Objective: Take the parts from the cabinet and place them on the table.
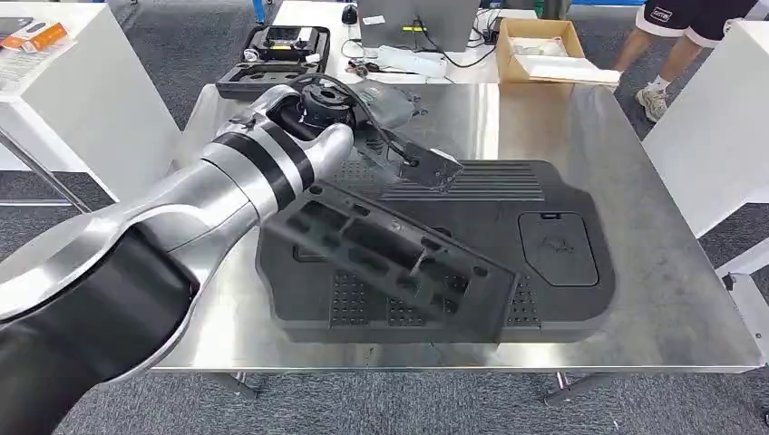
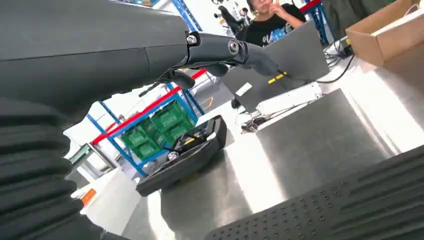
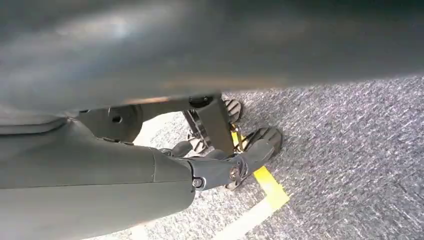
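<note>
Two black parts lay on the steel table (image 1: 635,299). One was a large flat panel (image 1: 494,213), and the other was a narrower slotted part (image 1: 390,258) resting across it.

The large panel's long axis ran side to side along the table. Its ribbed section faced the far edge, and it had one square hatch (image 1: 557,246) toward its right end. The slotted part lay on the panel's left half. Its long axis ran diagonally from the panel's far-left corner, under the robot's left wrist, down toward the middle of the panel's near edge. It looked smeared, so I could not tell whether it had fully settled.

The left hand (image 1: 413,161) hung above the panel's far-left area. Its fingers (image 2: 235,48) were stretched out and released, with nothing between them. The right hand (image 3: 220,167) hung low over carpeted floor with its fingers loosely bent. I could not tell whether it grasped anything.

Beyond the panel's far edge were one open black case (image 1: 272,56) to the left and one cardboard box (image 1: 537,47) to the right. One person (image 1: 666,41) stood beyond the far-right corner.
</note>
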`<action>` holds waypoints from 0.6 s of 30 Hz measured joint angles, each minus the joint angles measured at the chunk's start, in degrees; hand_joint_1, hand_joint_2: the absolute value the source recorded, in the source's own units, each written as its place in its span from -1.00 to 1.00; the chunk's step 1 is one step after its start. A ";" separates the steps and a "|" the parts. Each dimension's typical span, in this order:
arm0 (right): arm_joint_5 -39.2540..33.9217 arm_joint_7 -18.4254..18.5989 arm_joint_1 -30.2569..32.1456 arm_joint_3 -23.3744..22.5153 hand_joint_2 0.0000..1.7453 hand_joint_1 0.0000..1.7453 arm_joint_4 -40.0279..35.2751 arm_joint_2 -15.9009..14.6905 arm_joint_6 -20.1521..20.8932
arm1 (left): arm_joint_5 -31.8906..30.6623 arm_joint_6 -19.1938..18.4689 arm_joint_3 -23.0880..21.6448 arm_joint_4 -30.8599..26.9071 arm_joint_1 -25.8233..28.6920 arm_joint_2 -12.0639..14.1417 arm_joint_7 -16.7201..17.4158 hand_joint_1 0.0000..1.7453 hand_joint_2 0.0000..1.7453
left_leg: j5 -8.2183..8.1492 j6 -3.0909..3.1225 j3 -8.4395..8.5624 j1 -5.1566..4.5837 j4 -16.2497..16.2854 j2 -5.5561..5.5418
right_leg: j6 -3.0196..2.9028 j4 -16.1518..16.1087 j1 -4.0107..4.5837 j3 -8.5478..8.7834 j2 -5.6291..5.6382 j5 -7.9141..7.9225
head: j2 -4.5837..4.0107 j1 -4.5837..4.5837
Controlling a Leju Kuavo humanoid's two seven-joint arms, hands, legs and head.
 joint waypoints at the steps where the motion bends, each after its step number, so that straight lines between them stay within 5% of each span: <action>1: -0.13 -0.07 0.06 -0.13 -1.00 -1.00 0.00 0.00 0.00 | 0.02 0.28 -0.09 -0.18 -0.07 0.00 -0.02 -1.00 1.00 | 0.00 0.00 0.00 0.00 0.00 0.00 | 0.00 0.00 0.00 0.00 0.00 0.00 | 0.00 0.00; 18: -0.39 -0.66 0.77 -1.07 -1.00 -1.00 0.00 -0.26 0.33 | 0.98 1.99 -1.77 -2.12 -0.46 0.00 -0.92 -1.00 1.00 | -0.01 0.01 0.00 0.00 0.00 0.00 | 0.00 0.00 0.00 0.00 0.00 0.00 | 0.00 0.00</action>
